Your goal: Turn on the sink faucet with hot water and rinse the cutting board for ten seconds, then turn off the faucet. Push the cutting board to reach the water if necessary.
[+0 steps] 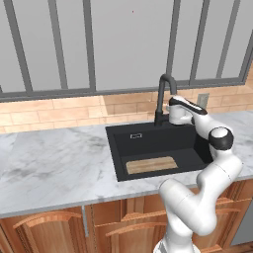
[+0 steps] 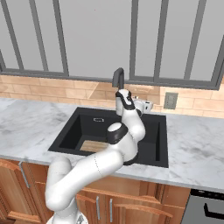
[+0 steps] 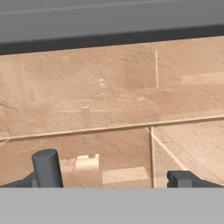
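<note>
Now, line by line:

Sink (image 1: 118,148): a black basin set in the marble counter (image 1: 49,168), below a tan tile wall (image 1: 59,111) and a grey-framed window (image 1: 89,44).

Faucet (image 1: 162,96): black gooseneck at the 12 o'clock rim of the basin in the left base view; its arched top shows above the arm in the right base view (image 2: 118,76). I see no stream under the spout.

Cutting board (image 1: 151,164): flat on the basin floor at the 6 o'clock side, close to the front wall and well apart from the faucet. In the right base view a strip of it (image 2: 91,145) shows at 9 o'clock of the arm's elbow.

Gripper (image 3: 113,178): up at the faucet, just beside its neck at 3 o'clock in the left base view. The hand camera faces the tile wall; two dark fingertips (image 3: 183,178) stand apart with bare wall between them, so the fingers are spread. A dark upright cylinder (image 3: 47,168) stands by the 9 o'clock fingertip; whether they touch, I cannot tell.
</note>
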Tool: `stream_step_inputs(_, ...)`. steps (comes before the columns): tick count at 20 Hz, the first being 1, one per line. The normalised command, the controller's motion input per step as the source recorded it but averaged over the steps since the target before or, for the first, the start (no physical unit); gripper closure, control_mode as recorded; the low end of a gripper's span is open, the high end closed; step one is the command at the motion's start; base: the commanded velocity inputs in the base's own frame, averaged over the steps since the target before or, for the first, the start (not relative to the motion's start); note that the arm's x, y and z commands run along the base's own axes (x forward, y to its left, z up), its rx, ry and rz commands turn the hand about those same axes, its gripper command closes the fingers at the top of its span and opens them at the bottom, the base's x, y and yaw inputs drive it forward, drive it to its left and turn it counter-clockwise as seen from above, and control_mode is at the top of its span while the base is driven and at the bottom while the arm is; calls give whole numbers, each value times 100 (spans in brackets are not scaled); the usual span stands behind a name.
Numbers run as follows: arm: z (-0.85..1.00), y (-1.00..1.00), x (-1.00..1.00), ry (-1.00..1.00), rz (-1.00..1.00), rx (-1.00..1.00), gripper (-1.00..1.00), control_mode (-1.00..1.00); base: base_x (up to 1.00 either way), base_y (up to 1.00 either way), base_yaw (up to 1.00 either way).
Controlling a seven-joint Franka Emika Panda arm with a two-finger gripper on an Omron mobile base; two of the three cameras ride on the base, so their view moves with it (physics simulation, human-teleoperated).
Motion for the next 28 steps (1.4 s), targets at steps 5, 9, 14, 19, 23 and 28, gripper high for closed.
stream_step_inputs(5, 0, -8, 0, 0, 0, 0, -100, -100, 0, 0, 0)
stream_step_inputs(9, 0, 0, 0, 0, 0, 0, -100, -100, 0, 0, 0)
stream_step_inputs(14, 0, 0, 0, 0, 0, 0, -100, -100, 0, 0, 0)
stream_step_inputs(19, 0, 0, 0, 0, 0, 0, -100, -100, 0, 0, 0)
stream_step_inputs(23, 0, 0, 5, 0, 0, 0, -100, -100, 0, 0, 0)
stream_step_inputs(28, 0, 0, 4, 0, 0, 0, -100, -100, 0, 0, 0)
